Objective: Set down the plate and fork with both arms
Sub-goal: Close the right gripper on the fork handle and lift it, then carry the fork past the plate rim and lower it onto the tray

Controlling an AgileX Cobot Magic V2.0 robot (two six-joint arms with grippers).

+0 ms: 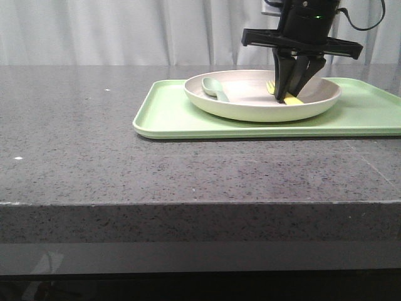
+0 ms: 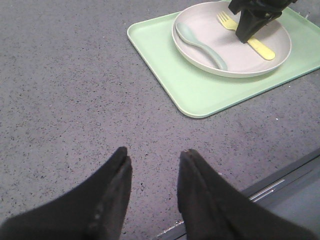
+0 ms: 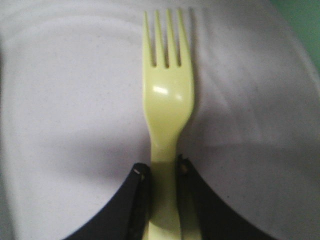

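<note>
On plate point(image 1: 250, 103), R end effector point(image 3: 163, 172) pinches yellow fork point(image 3: 167, 100) handle; L end effector point(image 2: 152, 162) idle, fingers apart, empty. Plate & fork both unplaced.

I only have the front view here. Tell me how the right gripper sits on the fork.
Observer: The right wrist view shows the right gripper with one finger on each side of the yellow fork, at its handle just below the head.
Operator: Report which way the tines point.
Observer: Away from the gripper, lying flat on the plate.
Operator: Now give me the left gripper.
Observer: The left gripper is open and holds nothing, over bare countertop, short of the green tray.
Operator: Say what else is in the plate.
Observer: A pale grey-green spoon, apart from the fork.
</note>
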